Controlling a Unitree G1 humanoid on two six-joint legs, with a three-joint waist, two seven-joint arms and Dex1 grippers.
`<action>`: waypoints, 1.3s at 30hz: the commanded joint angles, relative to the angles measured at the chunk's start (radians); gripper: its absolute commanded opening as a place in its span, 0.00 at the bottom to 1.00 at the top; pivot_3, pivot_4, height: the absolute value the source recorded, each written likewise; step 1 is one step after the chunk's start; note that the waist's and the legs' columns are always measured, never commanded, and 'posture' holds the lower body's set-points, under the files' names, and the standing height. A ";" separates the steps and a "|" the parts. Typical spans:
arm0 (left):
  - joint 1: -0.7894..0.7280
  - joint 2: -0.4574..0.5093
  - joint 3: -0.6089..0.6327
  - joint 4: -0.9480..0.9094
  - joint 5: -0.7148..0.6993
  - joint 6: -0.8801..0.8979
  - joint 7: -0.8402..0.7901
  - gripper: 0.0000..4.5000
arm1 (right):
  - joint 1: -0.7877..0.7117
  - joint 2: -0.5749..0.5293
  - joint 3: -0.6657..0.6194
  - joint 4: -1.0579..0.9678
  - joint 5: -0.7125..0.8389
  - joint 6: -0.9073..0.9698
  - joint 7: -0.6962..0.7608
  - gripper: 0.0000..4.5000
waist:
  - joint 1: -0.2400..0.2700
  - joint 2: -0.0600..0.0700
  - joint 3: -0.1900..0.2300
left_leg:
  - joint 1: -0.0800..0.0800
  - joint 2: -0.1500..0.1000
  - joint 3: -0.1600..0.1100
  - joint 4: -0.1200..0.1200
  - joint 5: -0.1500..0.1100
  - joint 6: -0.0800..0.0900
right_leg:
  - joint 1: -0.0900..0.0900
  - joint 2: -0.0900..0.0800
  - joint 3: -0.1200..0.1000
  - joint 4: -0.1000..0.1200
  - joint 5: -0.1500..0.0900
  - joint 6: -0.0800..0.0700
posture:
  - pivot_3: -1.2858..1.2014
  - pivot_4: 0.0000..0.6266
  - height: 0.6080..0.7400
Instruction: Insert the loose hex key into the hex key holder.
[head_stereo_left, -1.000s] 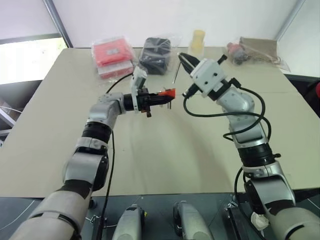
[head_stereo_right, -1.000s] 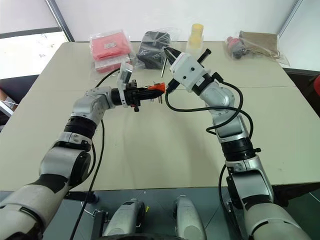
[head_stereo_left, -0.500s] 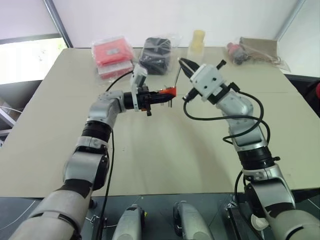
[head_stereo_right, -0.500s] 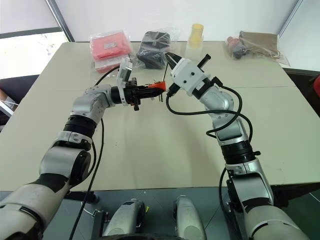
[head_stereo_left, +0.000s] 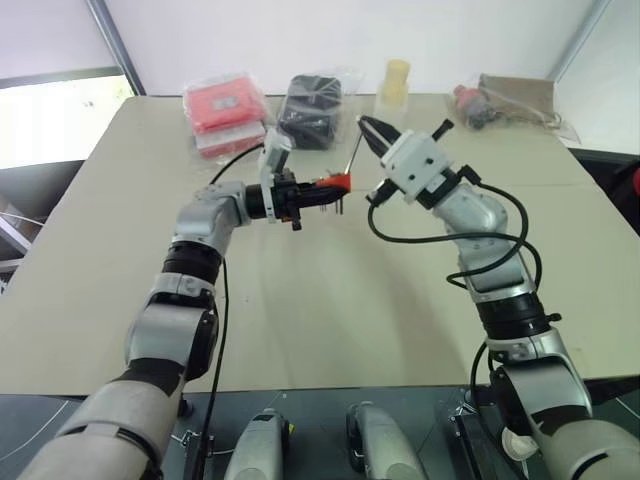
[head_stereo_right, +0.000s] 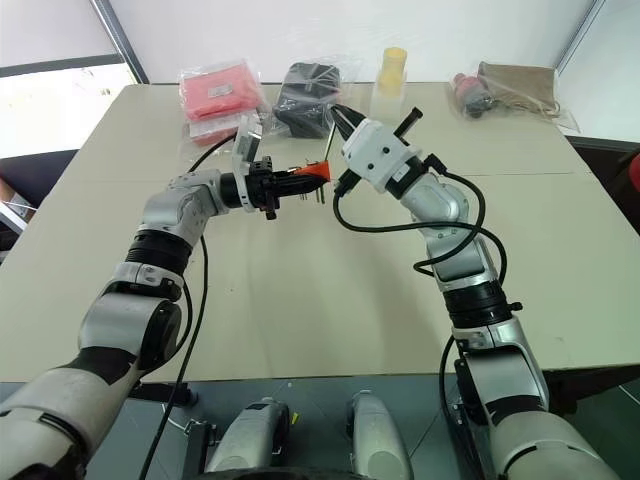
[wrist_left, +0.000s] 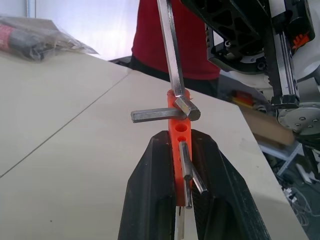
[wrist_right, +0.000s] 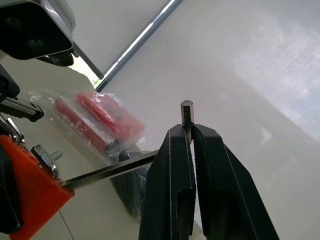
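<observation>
You're looking at a glossy orange plastic hex key holder (wrist_left: 178, 131), a smooth bright-metal loose hex key (wrist_left: 170, 52), matt black gripper fingers (wrist_left: 150, 200), matt beige table (head_stereo_left: 330, 300), crinkly clear plastic bags (head_stereo_left: 225, 105)

No legible text, label or number

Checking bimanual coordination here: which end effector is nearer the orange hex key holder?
Left. The left end effector is shut on the hex key holder itself; the right end effector grips the loose hex key, whose far tip meets the holder.
</observation>
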 joint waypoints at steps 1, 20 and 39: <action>-0.024 0.008 0.031 -0.052 -0.027 -0.004 -0.006 0.00 | -0.007 -0.013 0.004 -0.002 -0.001 -0.049 0.019 0.02 | 0.000 0.000 0.000 | 0.000 0.000 0.000 0.000 0.000 0.000 | 0.000 0.000 0.000 0.000 0.000 0.000 | 0.52 0.24 1.00; 0.006 0.016 -0.025 -0.105 0.047 -0.101 -0.025 0.00 | -0.002 -0.005 0.006 0.012 0.031 -0.079 0.110 0.02 | 0.000 0.000 0.000 | 0.000 0.000 0.000 0.000 0.000 0.000 | 0.000 0.000 0.000 0.000 0.000 0.000 | 0.52 0.24 1.00; 0.005 0.088 -0.126 -0.121 0.107 -0.064 -0.162 0.00 | -0.004 -0.022 0.017 0.040 -0.005 -0.125 0.100 0.02 | 0.000 0.000 0.000 | 0.000 0.000 0.000 0.000 0.000 0.000 | 0.000 0.000 0.000 0.000 0.000 0.000 | 0.52 0.24 1.00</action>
